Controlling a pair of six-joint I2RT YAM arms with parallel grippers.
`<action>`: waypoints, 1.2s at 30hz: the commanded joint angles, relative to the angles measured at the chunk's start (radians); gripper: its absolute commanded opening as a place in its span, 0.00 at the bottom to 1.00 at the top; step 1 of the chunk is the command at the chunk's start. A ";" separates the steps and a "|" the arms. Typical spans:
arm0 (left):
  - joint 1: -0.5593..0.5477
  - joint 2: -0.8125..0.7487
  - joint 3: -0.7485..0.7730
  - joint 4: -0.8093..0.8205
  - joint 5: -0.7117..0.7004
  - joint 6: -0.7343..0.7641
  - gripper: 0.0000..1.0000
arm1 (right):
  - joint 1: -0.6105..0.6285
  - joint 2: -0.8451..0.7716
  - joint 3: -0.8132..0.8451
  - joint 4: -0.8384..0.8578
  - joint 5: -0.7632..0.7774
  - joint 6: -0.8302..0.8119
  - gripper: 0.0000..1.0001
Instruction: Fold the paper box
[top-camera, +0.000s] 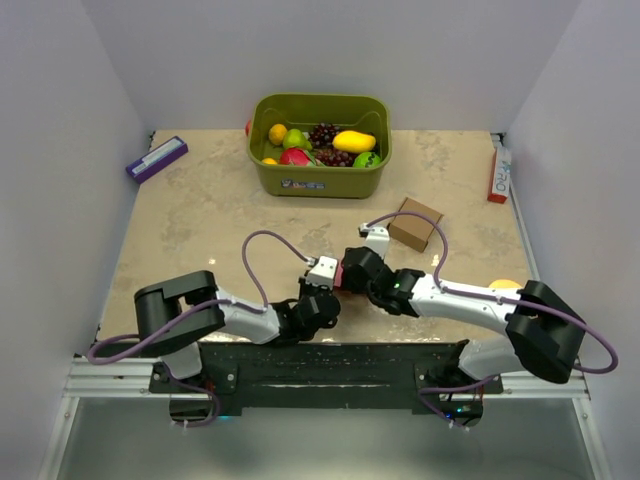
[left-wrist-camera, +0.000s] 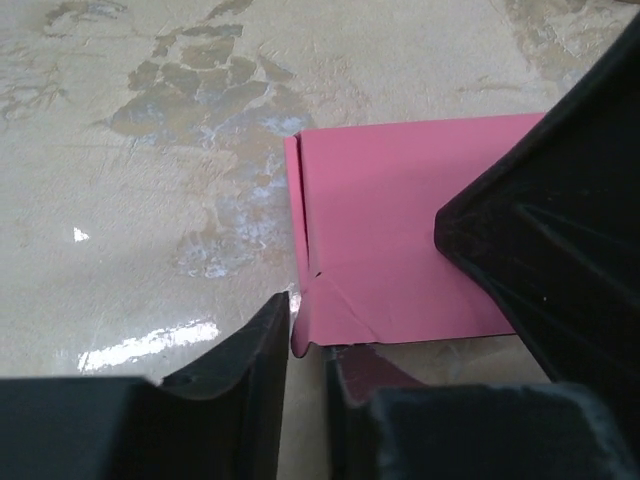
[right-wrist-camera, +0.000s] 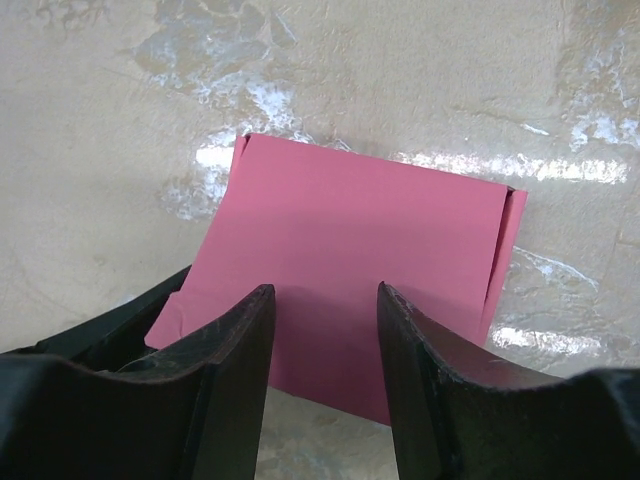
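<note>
**Creasing the flaps**

The paper box (right-wrist-camera: 350, 290) lies flat at the table's near middle. The left gripper (left-wrist-camera: 305, 345) is nearly closed, apparently pinching its corner flap. The right gripper (right-wrist-camera: 325, 335) sits part-open above it, holding nothing. Next: press the crease firmly.

The small pink-red thin card paper box (right-wrist-camera: 350, 270) lies flat on the mottled beige table (right-wrist-camera: 120, 130), a plain rectangular panel. A narrow flap is folded along one short edge, and a creased corner shows at another.
</note>
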 joint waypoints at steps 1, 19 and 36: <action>-0.032 -0.041 0.000 -0.106 0.010 0.013 0.37 | -0.003 0.027 -0.034 0.014 -0.026 0.034 0.48; -0.042 -0.515 -0.238 -0.143 0.309 0.062 0.88 | -0.015 0.083 -0.076 0.065 -0.032 0.049 0.48; 0.229 -0.583 -0.042 -0.344 0.586 -0.090 0.94 | -0.196 -0.248 0.018 -0.176 -0.135 -0.118 0.87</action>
